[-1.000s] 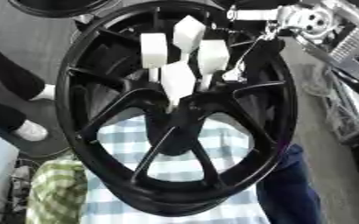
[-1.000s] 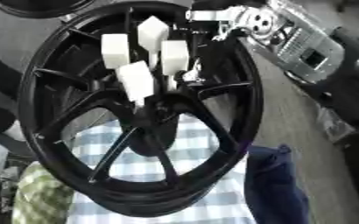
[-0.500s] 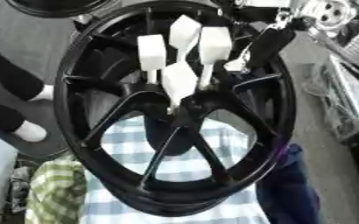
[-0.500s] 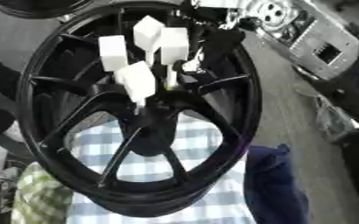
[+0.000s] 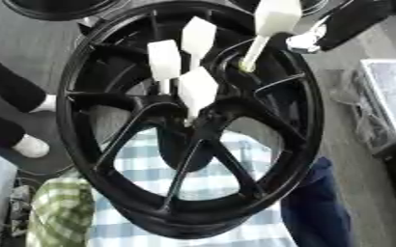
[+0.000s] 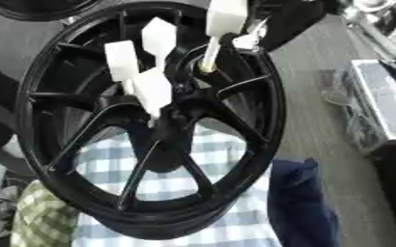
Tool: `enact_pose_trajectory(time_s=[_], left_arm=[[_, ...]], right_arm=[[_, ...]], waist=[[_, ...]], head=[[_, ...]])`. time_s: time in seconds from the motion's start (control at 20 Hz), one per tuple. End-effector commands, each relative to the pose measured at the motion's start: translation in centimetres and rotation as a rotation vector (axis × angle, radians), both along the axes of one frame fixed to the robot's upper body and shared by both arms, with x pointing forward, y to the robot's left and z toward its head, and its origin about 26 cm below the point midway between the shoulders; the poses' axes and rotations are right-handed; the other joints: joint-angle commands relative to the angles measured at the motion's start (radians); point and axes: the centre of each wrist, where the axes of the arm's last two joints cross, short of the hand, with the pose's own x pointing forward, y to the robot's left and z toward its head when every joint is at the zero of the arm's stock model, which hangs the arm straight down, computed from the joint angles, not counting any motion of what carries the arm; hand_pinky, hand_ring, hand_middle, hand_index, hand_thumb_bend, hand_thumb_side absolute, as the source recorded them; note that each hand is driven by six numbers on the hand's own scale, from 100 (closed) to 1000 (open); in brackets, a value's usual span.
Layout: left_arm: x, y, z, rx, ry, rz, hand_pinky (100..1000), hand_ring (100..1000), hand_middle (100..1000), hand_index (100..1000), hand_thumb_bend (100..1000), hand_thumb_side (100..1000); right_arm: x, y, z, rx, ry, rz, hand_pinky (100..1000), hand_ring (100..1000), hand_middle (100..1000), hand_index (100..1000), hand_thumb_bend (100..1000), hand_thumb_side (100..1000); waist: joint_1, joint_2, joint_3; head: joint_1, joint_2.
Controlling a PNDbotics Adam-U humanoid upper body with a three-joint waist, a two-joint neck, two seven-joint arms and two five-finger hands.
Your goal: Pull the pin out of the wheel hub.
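at the middle of the black wheel (image 5: 108, 159), three white pins with chunky cube-like heads sit in the hub (image 5: 193, 126): one on the left (image 5: 164, 60), one behind it (image 5: 198, 36), and one nearest the camera (image 5: 198, 89) whose thin stem runs down into the hub centre. a fourth pin (image 5: 273, 19) stands apart from these, up and to the right; its stem slants down to a pale tip at the inner edge of the hub, and whether that tip is clear of its hole or only just seated cannot be told from either view.

just beside the head of that fourth pin, the right hand (image 6: 245, 39) comes in from the upper right as a dark arm with a silver part. it seems to hold this pin near the head, but the fingers are hidden and blurred, so whether they are clenched, released or grasping cannot be told. the left hand shows in neither view.

judged from this, the pull is under way on one pin and close to finished, while three pins remain in the hub.

beneath the wheel lies a blue and white checked cloth (image 5: 227, 178), with a green checked cloth (image 5: 59, 212) at the near left and dark blue fabric (image 6: 299, 202) at the near right. a grey box (image 5: 391, 91) sits on the floor to the right.
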Motion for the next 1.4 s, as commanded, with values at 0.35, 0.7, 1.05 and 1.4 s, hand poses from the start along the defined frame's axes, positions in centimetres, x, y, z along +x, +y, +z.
enact_pose_trajectory(time_s=[0.35, 0.7, 1.05, 1.4], left_arm=[[-0.2, 1.2, 1.4, 0.029, -0.044, 0.041, 814, 758, 676, 698, 152, 924], [-0.3, 1.5, 1.4, 0.027, -0.046, 0.060, 814, 758, 676, 698, 152, 922], [-0.4, 1.5, 1.4, 0.024, -0.047, 0.064, 814, 758, 676, 698, 152, 923], [-0.3, 1.5, 1.4, 0.021, -0.049, 0.061, 814, 757, 676, 698, 153, 922]], right_arm=[[-2.9, -12.6, -1.3, 0.181, -0.209, -0.513, 818, 537, 409, 550, 188, 100], [-4.4, -22.4, -7.6, 0.083, -0.208, -0.796, 820, 625, 507, 653, 329, 100], [-5.3, -25.5, -10.7, -0.067, -0.195, -0.800, 915, 863, 808, 925, 293, 533], [-4.9, -25.1, -10.5, 0.036, -0.264, -0.807, 905, 832, 783, 903, 283, 437]], waist=[[0.014, -0.008, -0.029], [0.019, -0.011, -0.052], [0.022, -0.010, -0.052], [0.025, -0.011, -0.049]], head=[[0.039, -0.008], [0.060, -0.011], [0.065, -0.012], [0.064, -0.012]])
